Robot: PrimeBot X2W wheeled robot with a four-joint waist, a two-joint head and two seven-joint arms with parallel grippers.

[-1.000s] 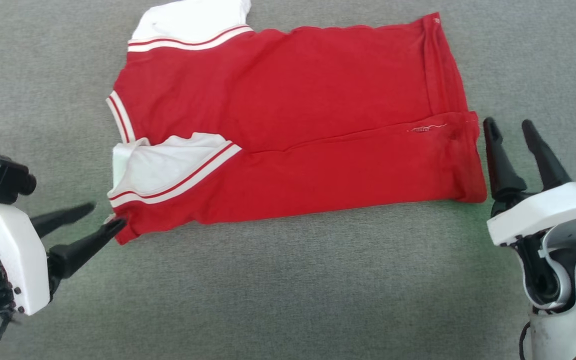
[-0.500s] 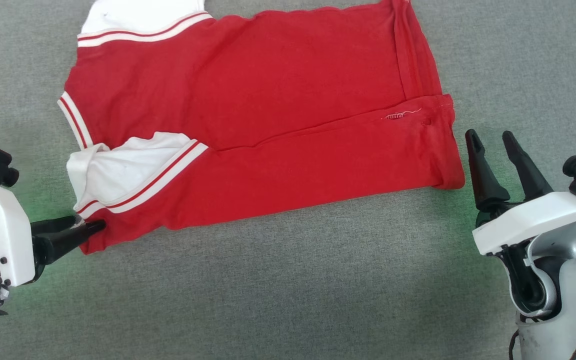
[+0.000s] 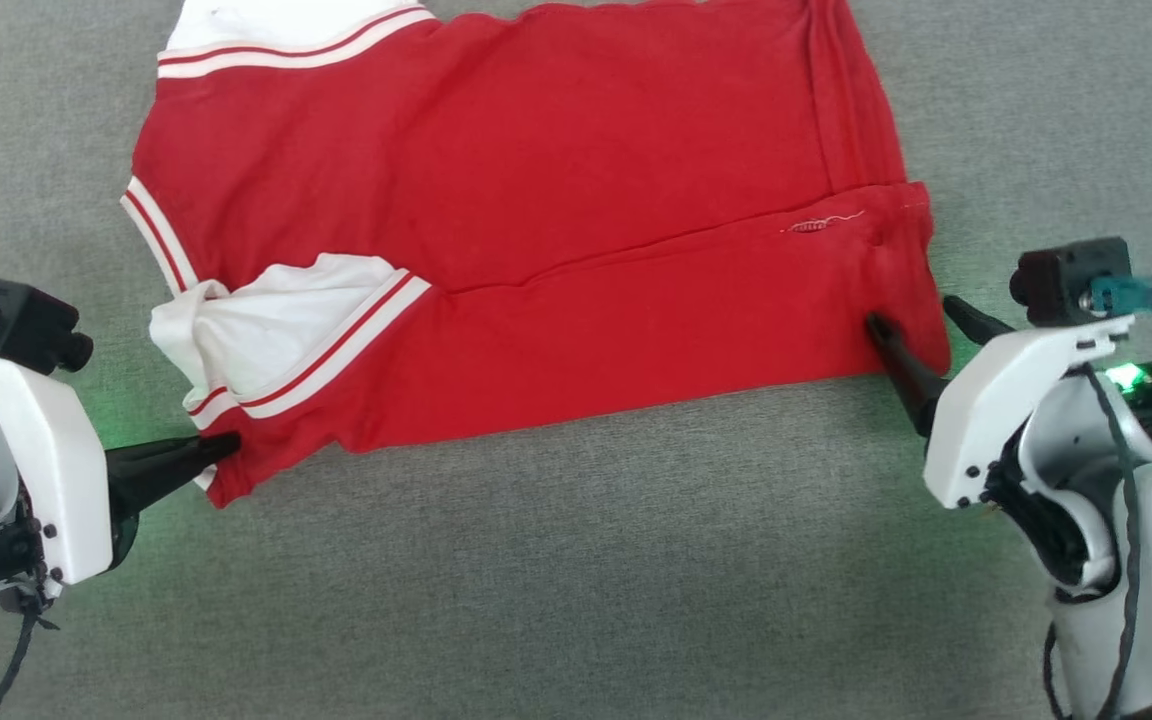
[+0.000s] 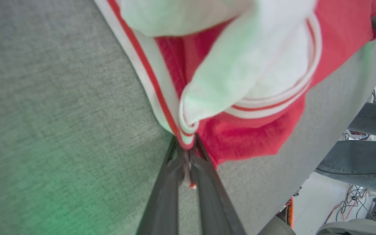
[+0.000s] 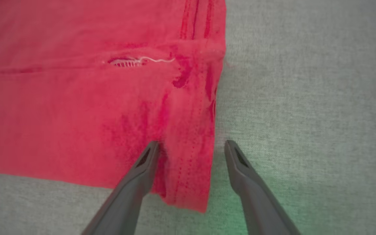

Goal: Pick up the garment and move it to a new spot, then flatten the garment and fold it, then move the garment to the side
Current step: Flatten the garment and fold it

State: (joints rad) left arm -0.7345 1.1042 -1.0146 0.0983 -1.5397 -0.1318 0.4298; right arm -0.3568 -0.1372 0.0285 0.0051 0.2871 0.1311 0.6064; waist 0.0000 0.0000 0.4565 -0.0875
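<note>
The garment lies spread on the grey surface, red with a white striped sleeve folded over its near left part; no printed letters show. My left gripper is shut on the garment's near left corner, and the left wrist view has the striped trim pinched between the fingers of the left gripper. My right gripper is open at the near right corner. In the right wrist view, the right gripper straddles the hem of the garment, one finger on the fabric and one on the surface.
The grey cloth-covered surface stretches wide in front of the garment. Past its edge in the left wrist view stand a person's legs in jeans, with cables on the floor.
My left gripper has shut on the near left corner, which it was only approaching open a second ago. My right gripper has tilted in from beside the hem and now straddles the corner.
</note>
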